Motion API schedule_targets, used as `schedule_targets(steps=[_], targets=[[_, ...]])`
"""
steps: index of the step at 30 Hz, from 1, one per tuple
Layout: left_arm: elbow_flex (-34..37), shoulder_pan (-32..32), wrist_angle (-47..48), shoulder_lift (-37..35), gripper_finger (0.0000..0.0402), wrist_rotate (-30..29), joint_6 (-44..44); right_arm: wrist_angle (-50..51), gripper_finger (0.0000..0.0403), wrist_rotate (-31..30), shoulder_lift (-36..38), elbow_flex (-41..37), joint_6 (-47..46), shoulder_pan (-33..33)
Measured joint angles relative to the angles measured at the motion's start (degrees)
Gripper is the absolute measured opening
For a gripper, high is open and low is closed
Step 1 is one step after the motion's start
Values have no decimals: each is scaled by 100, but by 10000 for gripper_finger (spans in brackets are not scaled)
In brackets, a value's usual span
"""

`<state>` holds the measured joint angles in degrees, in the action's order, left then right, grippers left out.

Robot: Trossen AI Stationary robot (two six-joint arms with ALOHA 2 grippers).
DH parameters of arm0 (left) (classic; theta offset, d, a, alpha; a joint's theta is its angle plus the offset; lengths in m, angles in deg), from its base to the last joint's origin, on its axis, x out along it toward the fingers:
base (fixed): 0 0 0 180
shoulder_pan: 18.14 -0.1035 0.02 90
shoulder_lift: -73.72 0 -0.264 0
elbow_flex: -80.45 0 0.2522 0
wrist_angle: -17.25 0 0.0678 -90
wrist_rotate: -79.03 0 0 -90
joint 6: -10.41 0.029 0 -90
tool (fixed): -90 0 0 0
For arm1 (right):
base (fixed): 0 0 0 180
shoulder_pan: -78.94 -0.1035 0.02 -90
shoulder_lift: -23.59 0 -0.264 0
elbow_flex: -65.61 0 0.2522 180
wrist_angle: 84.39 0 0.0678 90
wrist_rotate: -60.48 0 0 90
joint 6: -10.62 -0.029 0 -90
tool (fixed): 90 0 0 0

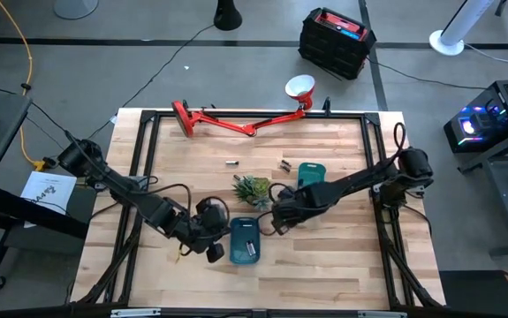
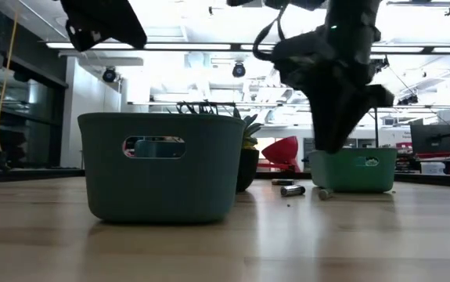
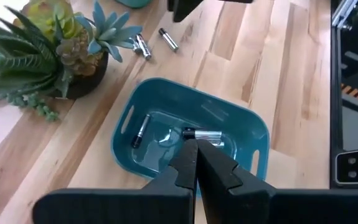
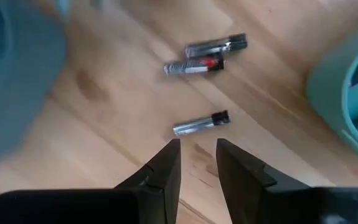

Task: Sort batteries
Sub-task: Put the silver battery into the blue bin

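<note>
The near teal tray (image 1: 245, 240) (image 3: 253, 134) holds three batteries, a single one (image 3: 139, 131) and two side by side. My left gripper (image 3: 193, 149) (image 1: 211, 235) hovers shut above this tray's near-left side. My right gripper (image 4: 198, 146) (image 1: 277, 215) is open and points down at the wood just short of a silvery battery (image 4: 200, 124). Two more batteries (image 4: 216, 45) (image 4: 194, 66) lie side by side past it. A second teal tray (image 1: 312, 174) (image 4: 353, 93) stands farther back. Single batteries (image 1: 232, 162) (image 1: 285, 164) lie toward the far edge.
A green spiky potted plant (image 1: 252, 189) (image 3: 48, 56) stands between the two trays, just beyond the near one. A red lamp-like arm (image 1: 236, 121) lies along the far edge. Open wood spreads over the table's near and far parts.
</note>
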<state>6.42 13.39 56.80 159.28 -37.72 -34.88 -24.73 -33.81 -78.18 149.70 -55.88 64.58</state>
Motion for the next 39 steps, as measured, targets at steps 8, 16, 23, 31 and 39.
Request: schedule_targets(steps=[8, 16, 23, 31, 39], targets=[[0, -44, 3, 0, 0, 301, 496, -654, 95, -189, -34, 9, 3767, -155], [0, 109, 74, 0, 0, 336, 369, -156, 107, -395, -470, 9, 6114, -218], [0, 123, 136, 0, 0, 258, -40, -372, 164, -445, -822, 7, 7160, -204], [0, 127, 132, 0, 0, 142, -210, -378, 170, -385, -1001, 36, 7839, -204], [0, 156, 109, -522, 0, -226, 5, -171, 18, -301, -1064, 35, 7089, -343]])
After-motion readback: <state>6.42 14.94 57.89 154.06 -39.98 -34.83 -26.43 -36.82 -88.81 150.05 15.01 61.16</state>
